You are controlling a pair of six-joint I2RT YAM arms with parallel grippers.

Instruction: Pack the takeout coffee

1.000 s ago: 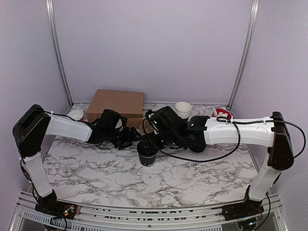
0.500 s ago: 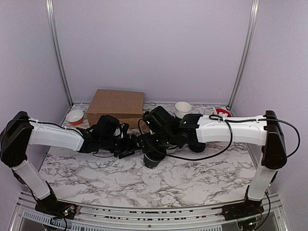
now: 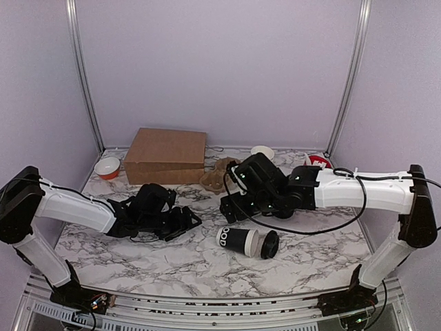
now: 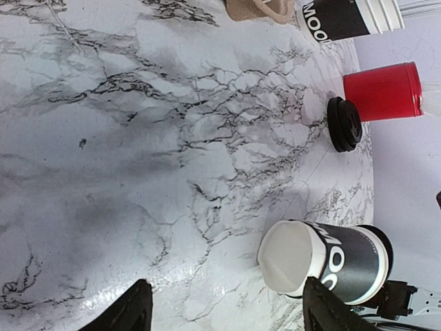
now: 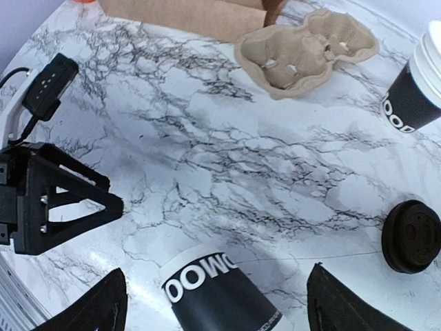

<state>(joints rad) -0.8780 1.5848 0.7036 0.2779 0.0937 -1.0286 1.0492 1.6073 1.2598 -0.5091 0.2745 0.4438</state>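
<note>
Black paper cup printed MOOD, lying on its side on the marble desk between the arms, black lid at its right end, left pincer spread wide and empty beside it, right pincer wide and empty above it, letters MOO showing on the stack of cups behind.

The bench is white marble with grey lines. A black cup lies on its side near the middle. A black lid lies flat, farther right. At the far edge sit a brown box, a small bowl, a brown tray, a cup stack and a red tub.
</note>
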